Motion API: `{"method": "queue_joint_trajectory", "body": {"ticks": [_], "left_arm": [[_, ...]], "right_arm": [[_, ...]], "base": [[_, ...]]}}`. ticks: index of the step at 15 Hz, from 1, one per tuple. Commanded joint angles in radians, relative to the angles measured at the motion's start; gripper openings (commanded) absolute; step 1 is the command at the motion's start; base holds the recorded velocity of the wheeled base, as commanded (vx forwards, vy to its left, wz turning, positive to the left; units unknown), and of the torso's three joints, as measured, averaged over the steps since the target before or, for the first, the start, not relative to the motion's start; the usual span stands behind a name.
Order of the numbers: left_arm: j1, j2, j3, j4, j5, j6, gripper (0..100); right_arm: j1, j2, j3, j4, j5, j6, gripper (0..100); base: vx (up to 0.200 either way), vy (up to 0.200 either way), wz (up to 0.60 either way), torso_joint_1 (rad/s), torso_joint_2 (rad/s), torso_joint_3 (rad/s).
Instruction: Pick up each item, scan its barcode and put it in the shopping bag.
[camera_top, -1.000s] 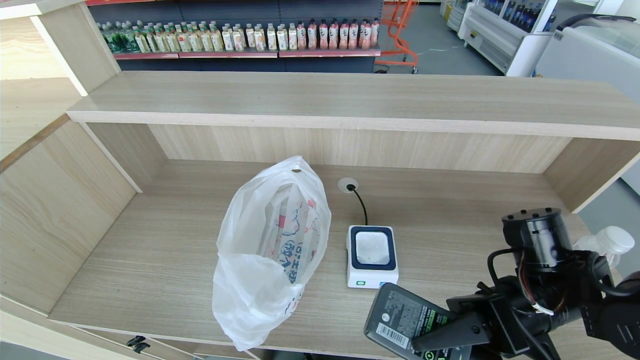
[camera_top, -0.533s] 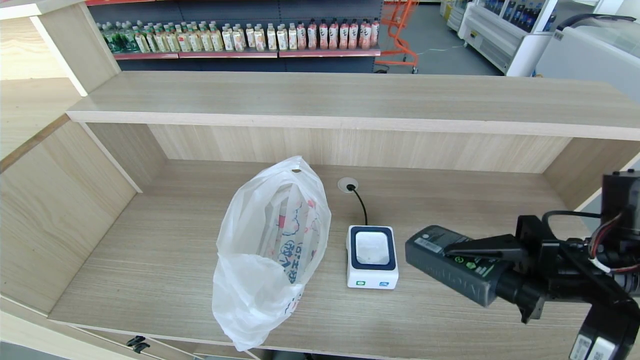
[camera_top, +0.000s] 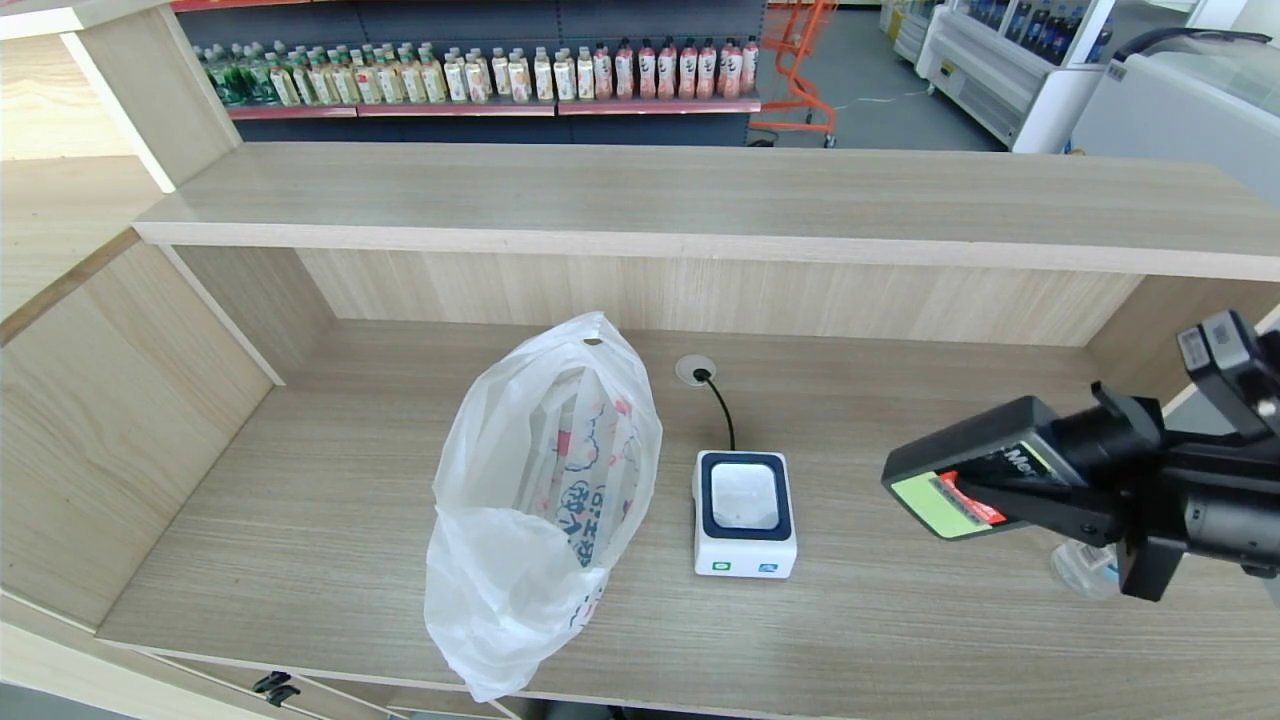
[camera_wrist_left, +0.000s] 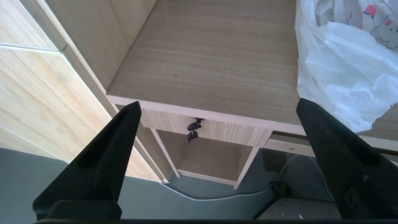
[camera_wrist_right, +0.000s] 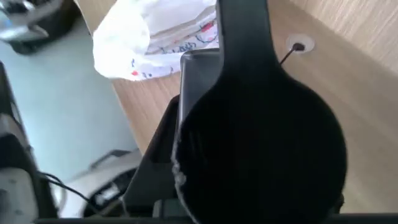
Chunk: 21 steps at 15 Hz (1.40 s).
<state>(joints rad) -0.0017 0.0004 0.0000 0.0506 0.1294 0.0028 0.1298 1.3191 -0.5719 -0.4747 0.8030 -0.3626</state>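
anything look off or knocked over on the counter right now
Nothing is spilled or damaged. The shopping bag slumps forward, its bottom bulging just past the front edge of the counter, so it looks loosely set.

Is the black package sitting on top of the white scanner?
No, the right gripper holds the black package up off to the right of the scanner, not on it.

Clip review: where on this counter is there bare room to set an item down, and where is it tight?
Widest bare patch: between the left side wall and the shopping bag. Another lies between the scanner and the clear bottle, below the package in the right gripper. Tight: the gap between bag and scanner, cable behind.
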Motion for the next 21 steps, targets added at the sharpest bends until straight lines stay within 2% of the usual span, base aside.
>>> {"method": "queue_joint_trajectory", "body": {"ticks": [1, 2, 3, 4, 7, 10, 13, 17, 21], "left_arm": [[0.000, 0.000, 0.000, 0.000, 0.001, 0.000, 100], [0.000, 0.001, 0.000, 0.000, 0.001, 0.000, 100], [0.000, 0.001, 0.000, 0.000, 0.001, 0.000, 100], [0.000, 0.000, 0.000, 0.000, 0.001, 0.000, 100], [0.000, 0.000, 0.000, 0.000, 0.001, 0.000, 100], [0.000, 0.000, 0.000, 0.000, 0.001, 0.000, 100], [0.000, 0.000, 0.000, 0.000, -0.001, 0.000, 100], [0.000, 0.000, 0.000, 0.000, 0.001, 0.000, 100], [0.000, 0.000, 0.000, 0.000, 0.001, 0.000, 100]], "right_arm": [[0.188, 0.089, -0.175, -0.002, -0.214, 0.698, 0], [0.212, 0.130, -0.198, -0.005, -0.280, 0.855, 0], [0.220, 0.164, -0.203, -0.005, -0.318, 0.899, 0], [0.234, 0.244, -0.197, -0.004, -0.393, 0.916, 0], [0.246, 0.344, -0.192, -0.005, -0.415, 0.933, 0], [0.298, 0.396, -0.220, -0.010, -0.427, 0.930, 0], [0.383, 0.471, -0.263, -0.047, -0.522, 0.924, 0], [0.413, 0.551, -0.292, -0.056, -0.567, 0.801, 0], [0.419, 0.589, -0.347, -0.056, -0.570, 0.780, 0]], "base": [[0.000, 0.000, 0.00, 0.000, 0.00, 0.000], [0.000, 0.000, 0.00, 0.000, 0.00, 0.000], [0.000, 0.000, 0.00, 0.000, 0.00, 0.000], [0.000, 0.000, 0.00, 0.000, 0.00, 0.000], [0.000, 0.000, 0.00, 0.000, 0.00, 0.000], [0.000, 0.000, 0.00, 0.000, 0.00, 0.000], [0.000, 0.000, 0.00, 0.000, 0.00, 0.000], [0.000, 0.000, 0.00, 0.000, 0.00, 0.000], [0.000, 0.000, 0.00, 0.000, 0.00, 0.000]]}}
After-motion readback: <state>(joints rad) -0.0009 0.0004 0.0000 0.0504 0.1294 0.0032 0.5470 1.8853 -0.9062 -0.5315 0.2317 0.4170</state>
